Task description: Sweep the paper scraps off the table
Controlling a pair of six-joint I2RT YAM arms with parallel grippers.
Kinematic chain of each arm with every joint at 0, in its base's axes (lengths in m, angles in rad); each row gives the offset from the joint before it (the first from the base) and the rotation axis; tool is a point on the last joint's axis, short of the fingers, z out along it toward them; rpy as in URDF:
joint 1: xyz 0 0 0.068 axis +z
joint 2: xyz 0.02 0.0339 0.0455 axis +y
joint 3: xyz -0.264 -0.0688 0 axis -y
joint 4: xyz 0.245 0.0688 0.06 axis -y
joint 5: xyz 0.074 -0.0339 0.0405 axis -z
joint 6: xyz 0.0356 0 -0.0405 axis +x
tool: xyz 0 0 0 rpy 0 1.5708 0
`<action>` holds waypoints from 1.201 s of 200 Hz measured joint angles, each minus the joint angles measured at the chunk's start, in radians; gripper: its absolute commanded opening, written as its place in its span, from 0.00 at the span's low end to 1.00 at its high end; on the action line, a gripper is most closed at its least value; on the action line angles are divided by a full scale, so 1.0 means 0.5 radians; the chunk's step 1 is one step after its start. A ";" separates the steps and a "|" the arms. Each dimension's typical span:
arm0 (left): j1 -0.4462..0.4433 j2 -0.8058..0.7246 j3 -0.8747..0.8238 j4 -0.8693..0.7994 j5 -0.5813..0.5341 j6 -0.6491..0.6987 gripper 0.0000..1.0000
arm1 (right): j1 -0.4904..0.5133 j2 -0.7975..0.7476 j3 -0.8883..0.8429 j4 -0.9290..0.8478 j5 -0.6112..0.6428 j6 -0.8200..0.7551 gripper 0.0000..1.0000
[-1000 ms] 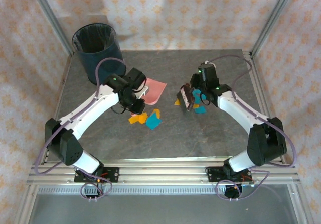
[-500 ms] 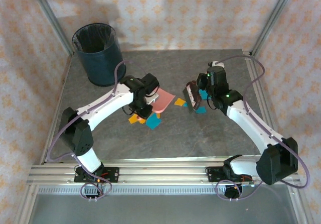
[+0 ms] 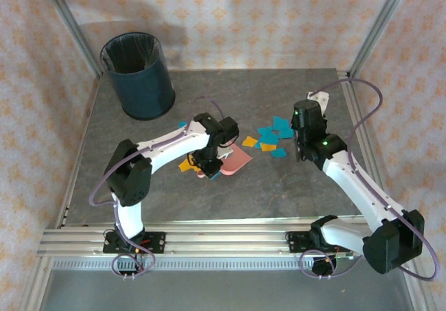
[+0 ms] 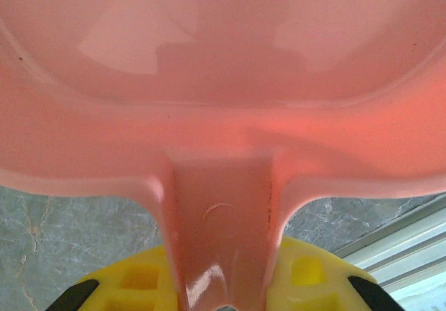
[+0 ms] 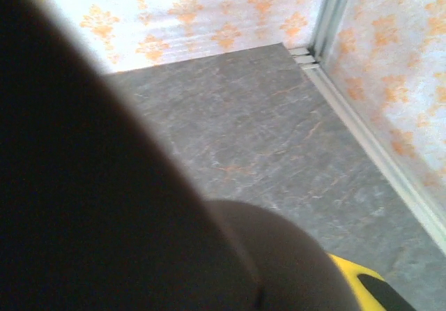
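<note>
Teal and orange paper scraps (image 3: 268,138) lie in a cluster at the middle of the dark grey table (image 3: 279,185). More orange scraps (image 3: 186,164) lie left of the pink dustpan (image 3: 237,160), and one teal scrap (image 3: 182,124) lies farther back. My left gripper (image 3: 209,161) is shut on the dustpan's handle (image 4: 221,227), its pan (image 4: 223,81) spreading out ahead. My right gripper (image 3: 301,140) stands just right of the cluster, shut on a dark brush (image 5: 104,206) that hides most of its jaws; one yellow finger (image 5: 352,277) shows.
A dark blue round bin (image 3: 138,74) stands at the table's back left corner. Aluminium rails (image 3: 209,238) edge the near side, and another rail (image 5: 376,150) runs along the right edge. Patterned walls close in the back and sides.
My left gripper carried the dustpan to the right and nearer, so its mouth now faces the middle cluster. My right gripper drew back to the right, uncovering the teal and orange scraps.
</note>
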 measured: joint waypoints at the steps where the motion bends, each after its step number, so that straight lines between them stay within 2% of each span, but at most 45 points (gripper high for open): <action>1: 0.000 0.004 0.001 0.000 0.000 0.001 0.00 | 0.000 -0.001 -0.002 -0.001 0.002 -0.003 0.00; 34: -0.027 0.142 0.073 -0.023 0.001 0.030 0.00 | -0.002 -0.014 -0.092 -0.002 0.050 -0.112 0.00; 82: -0.050 0.321 0.188 -0.053 0.004 0.075 0.00 | -0.002 -0.013 -0.171 0.002 -0.033 -0.181 0.00; 240: -0.050 0.588 0.516 -0.176 0.078 0.120 0.00 | 0.006 0.146 -0.172 0.179 -0.634 -0.269 0.00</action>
